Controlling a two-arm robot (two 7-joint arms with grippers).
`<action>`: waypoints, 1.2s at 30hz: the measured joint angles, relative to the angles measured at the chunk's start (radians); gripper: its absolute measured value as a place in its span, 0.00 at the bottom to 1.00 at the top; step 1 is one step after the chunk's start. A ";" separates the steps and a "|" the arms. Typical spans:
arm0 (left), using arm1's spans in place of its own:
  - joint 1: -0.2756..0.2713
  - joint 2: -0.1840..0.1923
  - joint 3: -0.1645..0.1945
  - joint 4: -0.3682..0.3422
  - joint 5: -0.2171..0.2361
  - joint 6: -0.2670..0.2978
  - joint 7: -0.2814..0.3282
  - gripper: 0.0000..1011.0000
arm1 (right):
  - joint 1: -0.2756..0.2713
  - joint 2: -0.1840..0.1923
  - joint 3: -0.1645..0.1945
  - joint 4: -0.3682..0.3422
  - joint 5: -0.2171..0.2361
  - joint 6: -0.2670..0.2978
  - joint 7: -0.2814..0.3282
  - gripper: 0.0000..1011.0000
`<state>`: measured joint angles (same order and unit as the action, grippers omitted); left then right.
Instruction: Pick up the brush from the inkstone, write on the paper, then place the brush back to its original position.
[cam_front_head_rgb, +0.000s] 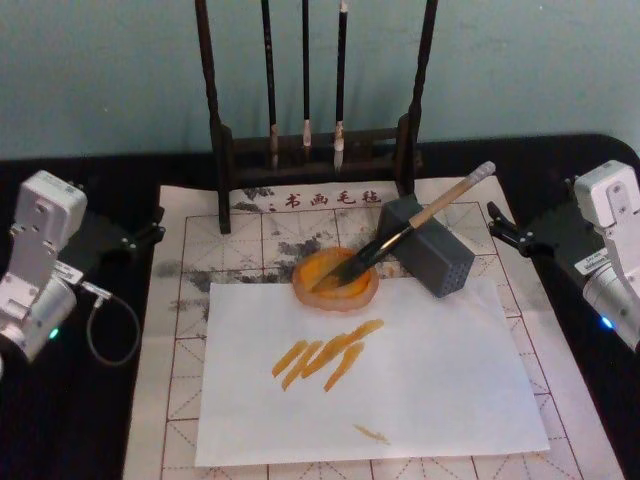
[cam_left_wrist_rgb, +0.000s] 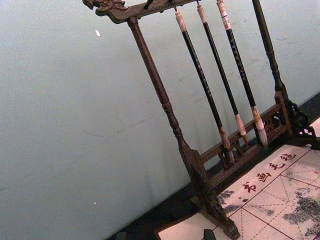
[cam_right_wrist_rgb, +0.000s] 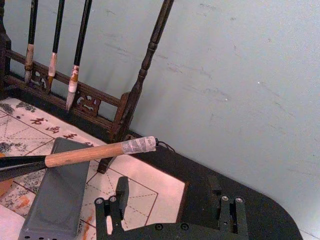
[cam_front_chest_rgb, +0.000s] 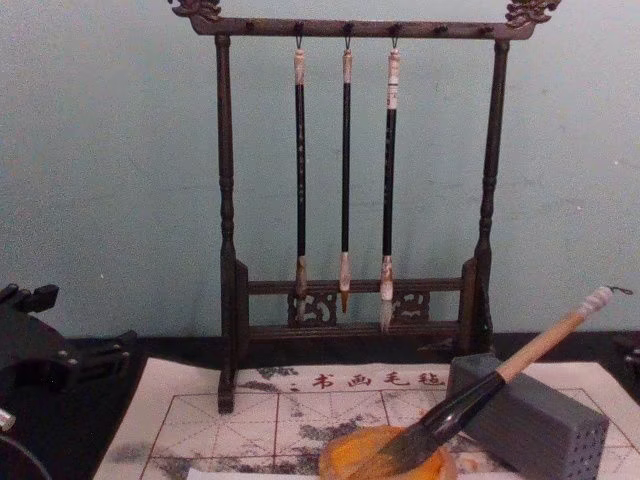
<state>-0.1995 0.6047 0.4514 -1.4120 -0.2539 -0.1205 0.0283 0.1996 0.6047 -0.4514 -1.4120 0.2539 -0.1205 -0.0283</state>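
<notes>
Well, the brush (cam_front_head_rgb: 415, 225) is lying down with its dark tip in the inkstone (cam_front_head_rgb: 335, 280), near the middle of the head view. Its tan handle leans over the top of a grey block (cam_front_head_rgb: 432, 258), and its white end points to the upper right. The inkstone is a little orange dish. It sits on the paper (cam_front_head_rgb: 180, 400) with the red lines, touching the top edge of a plain white sheet (cam_front_head_rgb: 420, 390) that lies over the paper. The white sheet has some orange strokes (cam_front_head_rgb: 325, 358) on it, just below the dish. Behind all this, at the top of the picture, stands a dark wooden rack (cam_front_chest_rgb: 228, 200) with three thin brushes (cam_front_chest_rgb: 346, 170) hanging down. The left gripper (cam_front_head_rgb: 155, 225) is at the left side of the head view, over the black table (cam_front_head_rgb: 70, 420), well apart from the brush, and its two fingers are apart with nothing in them. The right gripper (cam_front_head_rgb: 495, 224) is at the right side, near the grey block but not touching it. In the right wrist view its fingers (cam_right_wrist_rgb: 112, 210) are spread wide and hold nothing.
</notes>
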 joint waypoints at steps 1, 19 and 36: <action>0.000 0.000 0.000 0.000 0.000 0.000 0.000 0.99 | 0.000 0.000 0.000 0.000 0.000 0.000 0.000 0.99; 0.000 0.000 0.000 0.000 0.000 0.000 0.000 0.99 | 0.000 0.000 0.000 0.000 0.000 0.000 0.000 0.99; 0.000 0.000 0.000 0.000 0.000 0.000 0.000 0.99 | 0.000 0.000 0.000 0.000 0.000 0.000 0.000 0.99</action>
<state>-0.1995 0.6047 0.4514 -1.4120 -0.2539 -0.1205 0.0283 0.1995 0.6047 -0.4514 -1.4120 0.2539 -0.1205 -0.0283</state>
